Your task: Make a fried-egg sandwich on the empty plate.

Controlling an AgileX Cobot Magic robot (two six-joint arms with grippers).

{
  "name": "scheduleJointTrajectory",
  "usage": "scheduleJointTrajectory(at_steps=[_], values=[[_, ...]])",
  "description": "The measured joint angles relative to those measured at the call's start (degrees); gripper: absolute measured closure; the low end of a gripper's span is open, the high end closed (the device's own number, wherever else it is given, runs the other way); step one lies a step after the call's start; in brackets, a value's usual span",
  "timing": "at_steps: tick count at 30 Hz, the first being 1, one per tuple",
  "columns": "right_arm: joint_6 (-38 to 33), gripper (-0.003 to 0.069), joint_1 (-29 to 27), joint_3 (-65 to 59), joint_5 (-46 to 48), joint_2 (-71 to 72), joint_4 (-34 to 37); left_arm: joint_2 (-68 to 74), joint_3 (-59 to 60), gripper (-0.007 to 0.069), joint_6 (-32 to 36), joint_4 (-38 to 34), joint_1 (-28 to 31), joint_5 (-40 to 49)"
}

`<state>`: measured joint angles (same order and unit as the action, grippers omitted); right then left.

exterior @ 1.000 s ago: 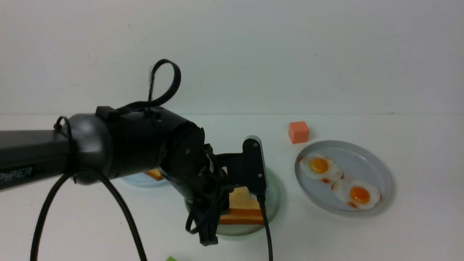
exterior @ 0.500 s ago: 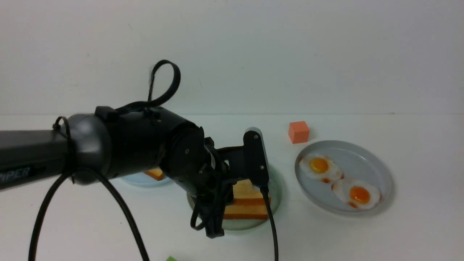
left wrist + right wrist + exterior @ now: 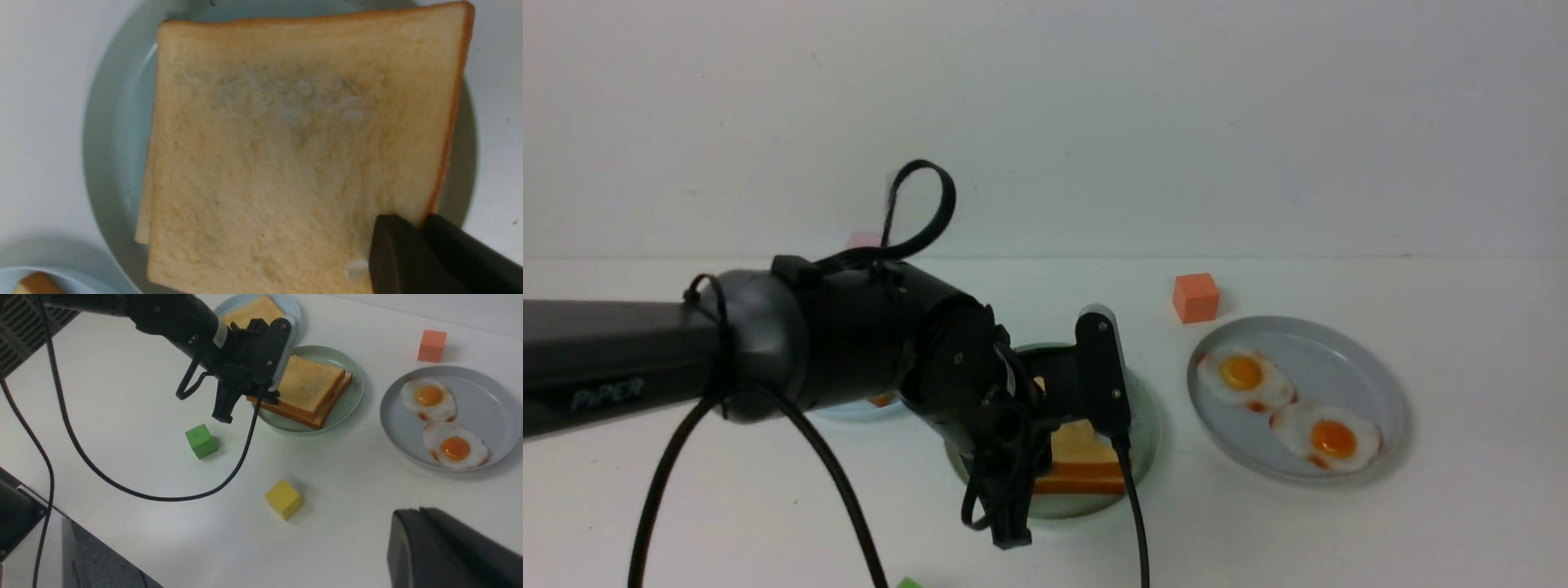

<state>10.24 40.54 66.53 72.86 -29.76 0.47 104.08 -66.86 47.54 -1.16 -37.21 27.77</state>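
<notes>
Now the square golden-brown top toast slice (image 3: 310,379) has sunk nearly flat on the round mint-green plastic plate (image 3: 353,390); left gripper (image 3: 412,222) clamps its corner, right gripper (image 3: 414,516) closed, empty; release likely next.

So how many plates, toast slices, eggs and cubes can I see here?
Plates: 3 (green plate, grey plate, blue plate)
Toast slices: 3 (top slice on bottom slice, spare slice on blue)
Fried eggs: 2 (far egg, near egg)
Cubes: 3 (orange cube, green cube, yellow cube)
Total: 11 (pink blur at back uncounted)
</notes>
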Motion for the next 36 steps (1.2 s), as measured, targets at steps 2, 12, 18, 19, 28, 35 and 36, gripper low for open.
scheduleJointTrajectory(at_steps=[2, 12, 18, 19, 28, 35, 36], values=[[0.0, 0.0622, 0.0, 0.0, 0.0, 0.0, 0.29, 0.47, 0.0, 0.0601, 0.0, 0.0, 0.0, 0.0], [0.0, 0.062, 0.0, 0.0, 0.0, 0.0, 1.29, 0.54, 0.0, 0.0507, 0.0, -0.16, 0.0, 0.0], [0.0, 0.0619, 0.0, 0.0, 0.0, 0.0, 1.35, -1.15, 0.0, 0.03, -0.35, -2.36, 0.0, 2.32], [0.0, 0.0619, 0.0, 0.0, 0.0, 0.0, 1.35, -1.45, 0.0, 0.0286, -0.4, -2.56, 0.0, 2.62], [-0.05, 0.0615, 0.0, 0.0, 0.0, 0.0, 1.35, -24.03, 0.1, 0.0359, -14.68, -12.57, 0.0, 6.46], [-0.05, 0.061, 0.0, 0.0, 0.0, 0.0, 1.35, -48.67, 5.75, 0.0638, -23.29, -13.56, 0.0, 10.69], [-0.05, 0.0608, 0.0, 0.0, 0.0, 0.0, 1.35, -54.47, 9.43, 0.0638, -24.37, -13.78, 0.0, 10.31]])
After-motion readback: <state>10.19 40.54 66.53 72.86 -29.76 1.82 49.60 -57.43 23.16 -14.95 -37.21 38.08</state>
